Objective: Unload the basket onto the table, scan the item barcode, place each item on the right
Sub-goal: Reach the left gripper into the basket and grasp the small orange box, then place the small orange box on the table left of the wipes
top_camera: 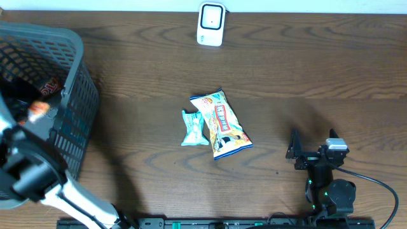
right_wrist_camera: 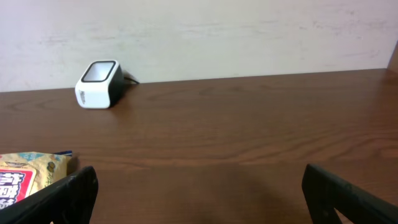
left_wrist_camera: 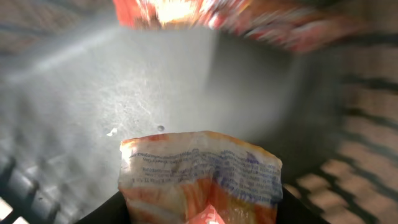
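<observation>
Trust the pinch only after checking it: left end effector (left_wrist_camera: 202, 210) narrowed onto the lower edge of the orange-and-white snack packet (left_wrist_camera: 199, 165), down inside the grey basket (top_camera: 73, 79), wrapper crumpled between the fingers. Lift straight up, slowly, clear of the basket rim and of the red packet (left_wrist_camera: 249, 18) lying beyond. Carry to the worktop (top_camera: 318, 63) beside the yellow snack bag (top_camera: 226, 124) and teal packet (top_camera: 193, 128) without brushing them. Set it down there; barcode not legible here. Leave the right end effector (right_wrist_camera: 199, 190) parked, spread wide and empty, near the front edge.
</observation>
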